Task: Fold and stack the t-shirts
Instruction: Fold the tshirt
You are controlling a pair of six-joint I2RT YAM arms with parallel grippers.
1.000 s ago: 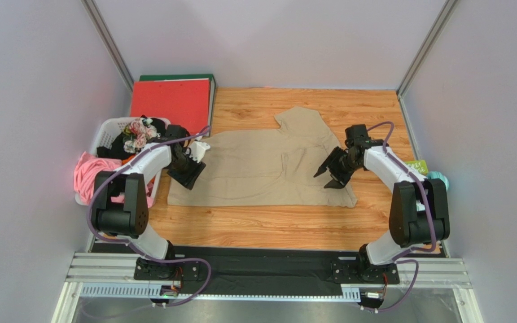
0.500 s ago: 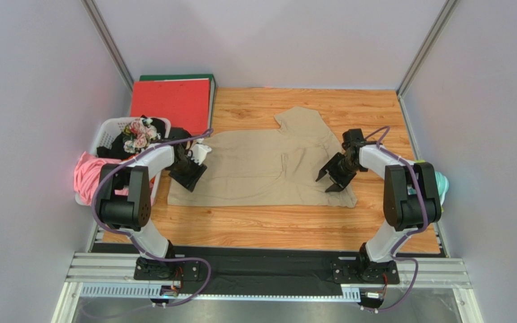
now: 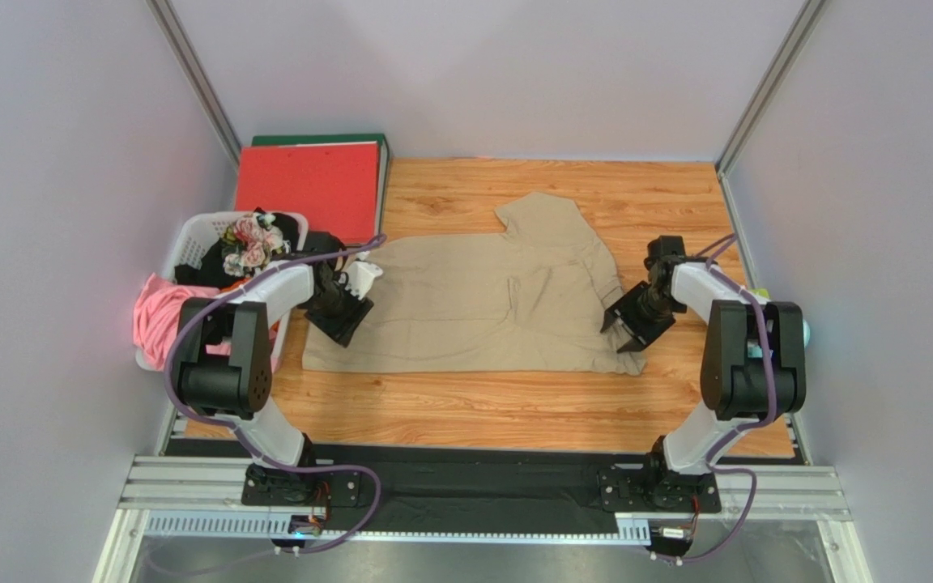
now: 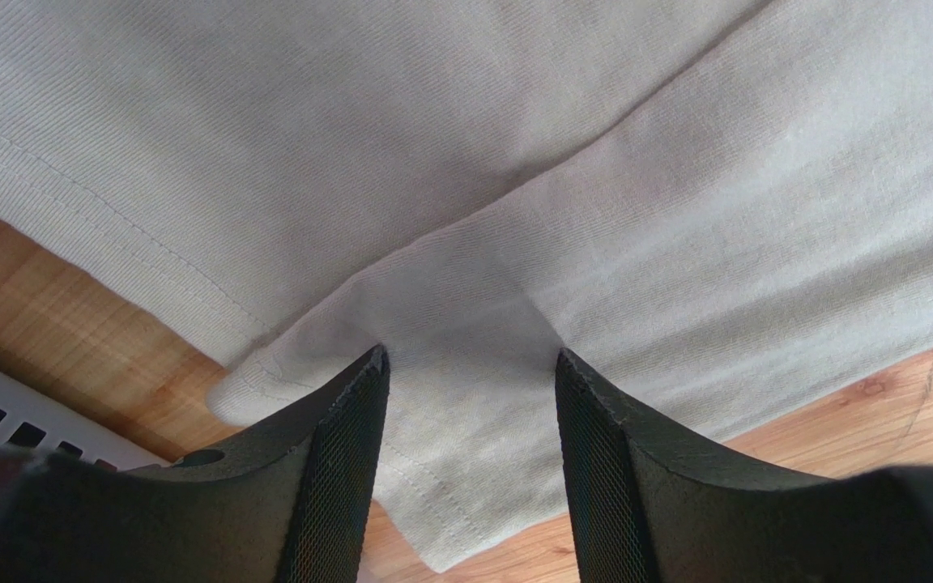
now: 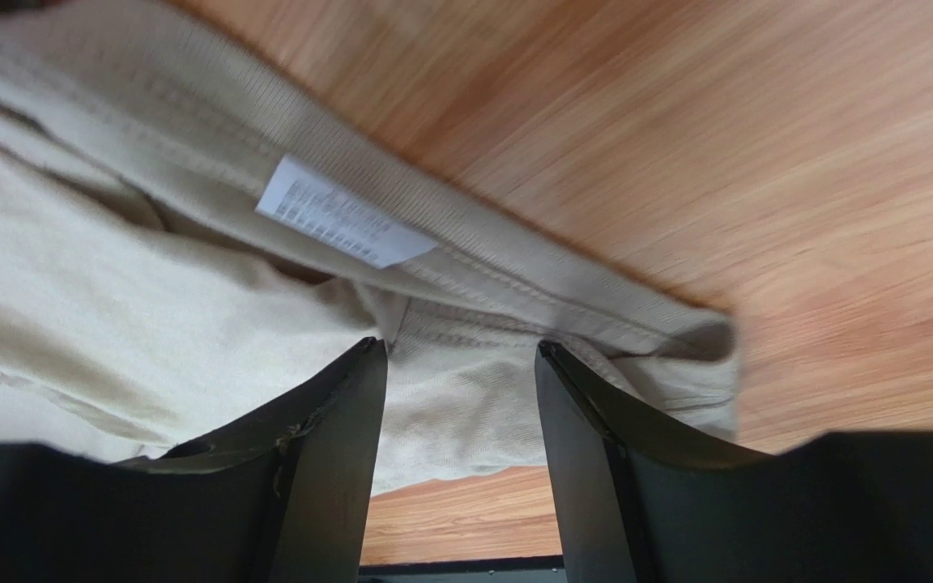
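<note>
A large tan t-shirt (image 3: pixel 484 304) lies spread flat on the wooden table, one sleeve pointing to the back. My left gripper (image 3: pixel 344 313) is at the shirt's left edge. In the left wrist view it (image 4: pixel 469 358) stands open, fingertips down on the cloth (image 4: pixel 630 182), a raised fold running between them. My right gripper (image 3: pixel 627 328) is at the shirt's near right corner. In the right wrist view it (image 5: pixel 459 346) is open astride the hemmed corner (image 5: pixel 94 328), just below a small white label (image 5: pixel 344 213).
A white basket (image 3: pixel 192 237) with mixed clothes and a pink cloth (image 3: pixel 161 316) stands left of the table. A red folder (image 3: pixel 310 182) lies at the back left. A white part is mounted on the left gripper. A teal item (image 3: pixel 796 326) lies beyond the right arm.
My right gripper has moved right, from over the shirt's body to its near right corner. The left gripper has barely shifted. The shirt's right corner has bunched a little.
</note>
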